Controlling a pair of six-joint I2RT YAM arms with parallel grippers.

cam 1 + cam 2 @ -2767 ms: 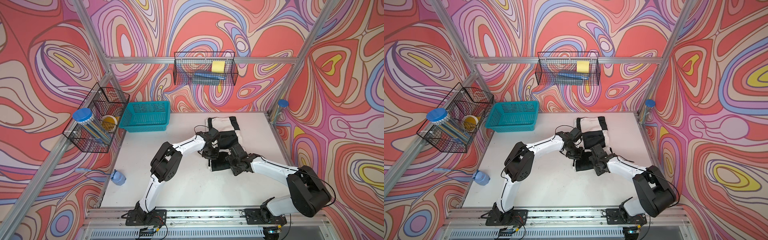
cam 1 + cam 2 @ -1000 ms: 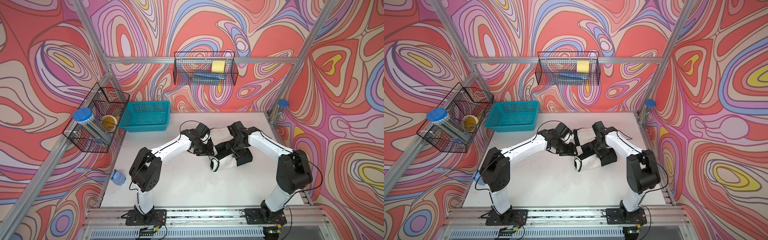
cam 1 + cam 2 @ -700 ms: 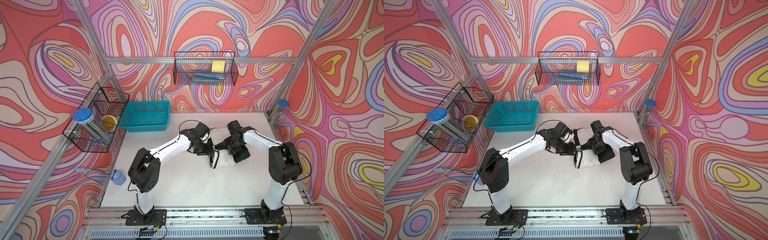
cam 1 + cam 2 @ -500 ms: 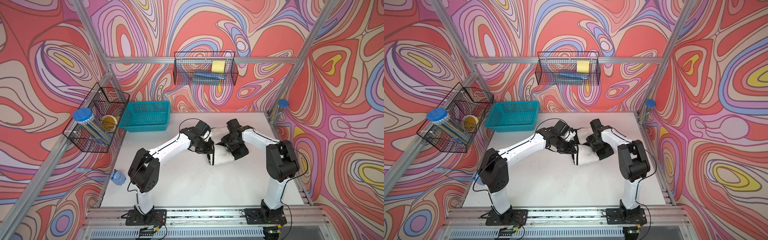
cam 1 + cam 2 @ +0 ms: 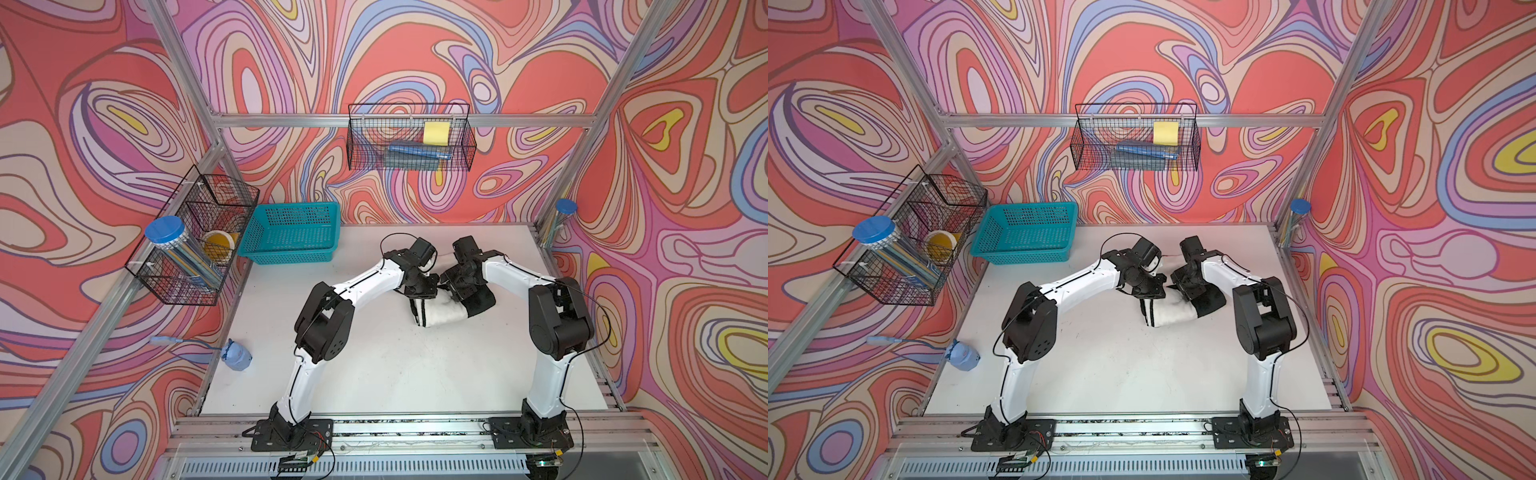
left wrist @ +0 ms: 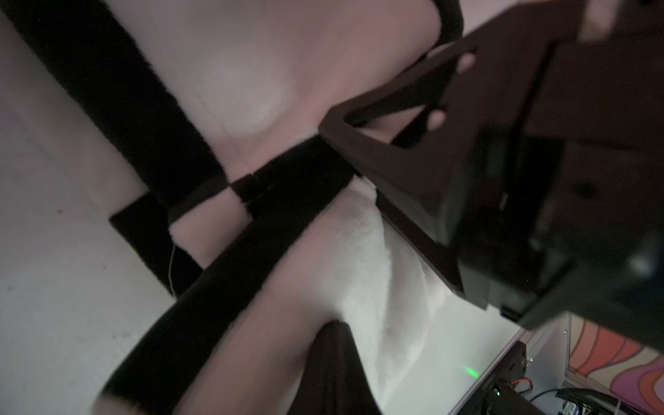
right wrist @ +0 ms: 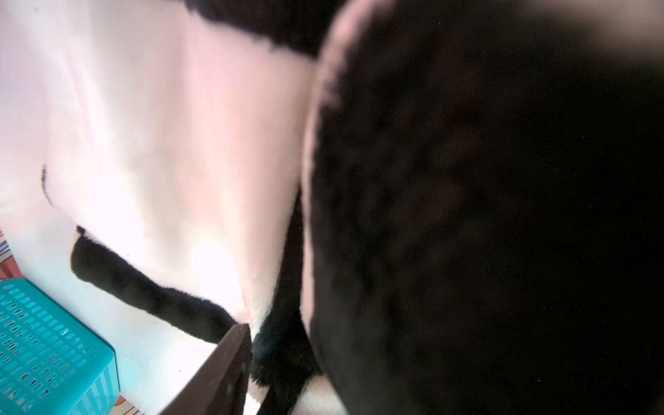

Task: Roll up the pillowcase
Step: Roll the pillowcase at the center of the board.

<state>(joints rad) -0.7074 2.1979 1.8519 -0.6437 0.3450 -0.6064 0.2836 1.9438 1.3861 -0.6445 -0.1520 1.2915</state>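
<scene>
Pillowcase [image 5: 440,311] sits as a short, fat roll on the white surface [image 5: 374,374] right of centre, lying at a slant, white at one end and black at the other. It is well apart from the teal basket [image 5: 291,232] at the back left; both top views show it so [image 5: 1173,311].

Both arms bend over its far side. The left claw [image 5: 422,286] is closed and raised above the table at the white end, though I cannot tell whether a fold is caught in it. The right claw [image 5: 459,284] rests on the black end. Dark plush [image 7: 467,215] fills most of its wrist view, and the left wrist view shows only one triangular finger [image 6: 406,169] against the cloth, so I cannot tell its state.

The left wrist view also shows a checkered flap [image 6: 151,233] lying flat on the surface beside the bundle, which suggests the roll is far from done.

The main risks, as I judge them:
- The plush looks springy, so the roll may unwind if both claws lift together.
- A fold snagged in the closed left claw would be dragged along as that arm pulls away, opening the white end.
- Uneven pushing could skew the roll further.
</scene>
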